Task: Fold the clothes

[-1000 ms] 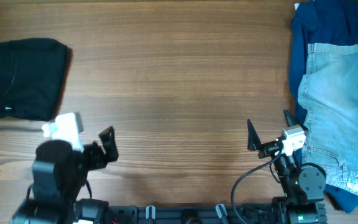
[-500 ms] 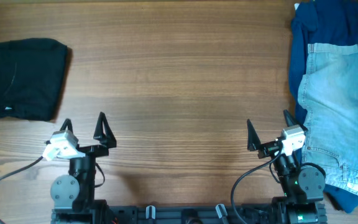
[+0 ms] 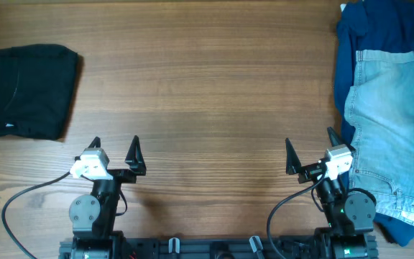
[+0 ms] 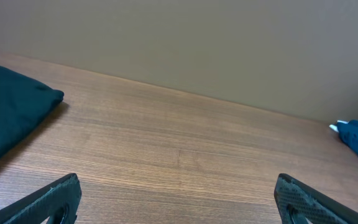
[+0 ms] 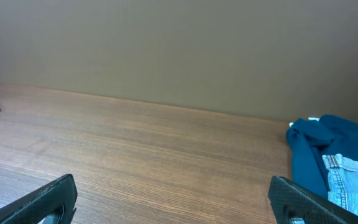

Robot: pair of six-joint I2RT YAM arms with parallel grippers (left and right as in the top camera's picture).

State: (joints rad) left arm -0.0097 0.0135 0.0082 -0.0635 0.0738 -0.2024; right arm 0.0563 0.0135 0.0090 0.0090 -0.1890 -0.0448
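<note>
A folded black garment [image 3: 26,90] lies at the table's far left; it shows as a dark fold in the left wrist view [image 4: 8,112]. A pile of clothes lies at the right edge: light blue denim shorts [image 3: 394,122] over a dark blue garment [image 3: 376,25], which also shows in the right wrist view [image 5: 328,152]. My left gripper [image 3: 115,147] is open and empty near the front edge, left of centre. My right gripper [image 3: 311,147] is open and empty, just left of the denim pile.
The wooden table [image 3: 207,93] stretches between the two piles. A beige wall [image 4: 179,37] stands behind the table's far edge. Cables run from both grippers down to the front edge.
My left arm has swung back from the left and settled at its base position, gripper open and pointing away. The right arm has not moved.
</note>
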